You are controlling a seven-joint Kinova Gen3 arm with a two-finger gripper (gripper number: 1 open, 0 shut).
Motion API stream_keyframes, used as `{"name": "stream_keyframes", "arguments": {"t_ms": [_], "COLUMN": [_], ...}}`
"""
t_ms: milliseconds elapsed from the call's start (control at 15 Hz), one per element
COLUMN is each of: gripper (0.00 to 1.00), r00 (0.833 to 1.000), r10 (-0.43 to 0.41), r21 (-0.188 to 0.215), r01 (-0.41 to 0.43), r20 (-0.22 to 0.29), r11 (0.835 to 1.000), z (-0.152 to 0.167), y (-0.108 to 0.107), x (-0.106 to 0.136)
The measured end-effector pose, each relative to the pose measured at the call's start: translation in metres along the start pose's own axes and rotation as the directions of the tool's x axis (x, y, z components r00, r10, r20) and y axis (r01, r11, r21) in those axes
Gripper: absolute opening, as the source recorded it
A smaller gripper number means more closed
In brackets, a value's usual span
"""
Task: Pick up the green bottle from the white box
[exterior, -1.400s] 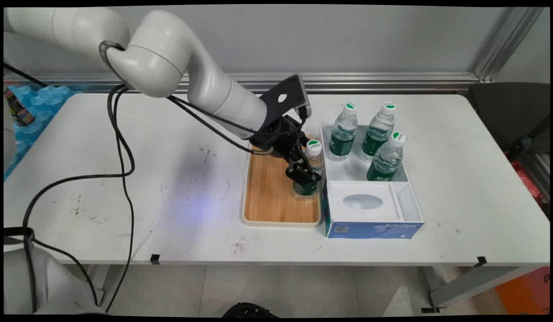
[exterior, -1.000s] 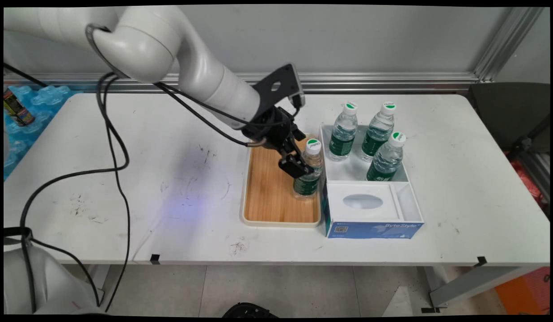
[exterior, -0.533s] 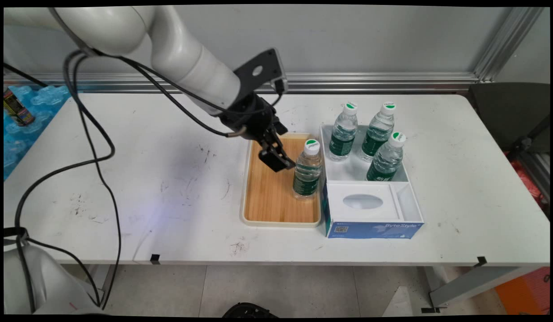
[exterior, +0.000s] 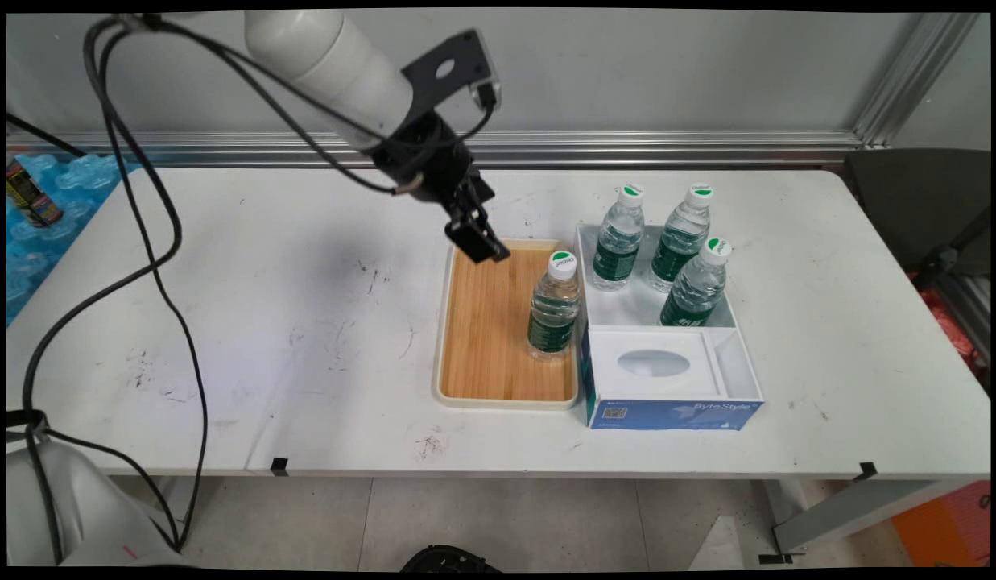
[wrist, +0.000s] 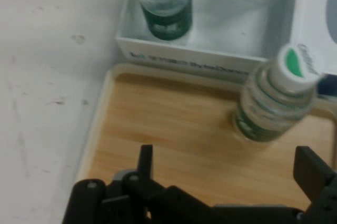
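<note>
A clear water bottle (exterior: 553, 308) with a green label and white cap stands upright on the wooden tray (exterior: 485, 346), by the tray's right edge. My gripper (exterior: 478, 244) hangs above the tray's far left corner, up and to the left of the bottle, open and holding nothing. In the hand view the same bottle (wrist: 274, 108) stands on the tray (wrist: 158, 124) beyond my gripper (wrist: 226, 163), with both black fingers wide apart.
A white and blue box (exterior: 667, 379) sits right of the tray, holding three more water bottles (exterior: 618, 239) in its far compartment. In the hand view its wall (wrist: 189, 55) lies past the tray. Black cables (exterior: 167, 242) hang at the left. The table's front edge (exterior: 498, 471) runs below.
My gripper let go of the bottle on the tray, then drew back up and to the left. The bottle stays upright where it was set.
</note>
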Motion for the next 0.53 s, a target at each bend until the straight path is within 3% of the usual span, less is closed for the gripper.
{"name": "stream_keyframes", "arguments": {"t_ms": [267,533], "gripper": [1.00,1.00], "r00": [1.000,0.997], "r10": [-0.023,-0.040], "r21": [0.024,0.035], "r01": [0.023,0.043], "r20": [-0.017,-0.067], "r11": [0.999,0.998], "z": [-0.010,-0.011], "y": [-0.022,-0.039], "x": [0.025,0.056]}}
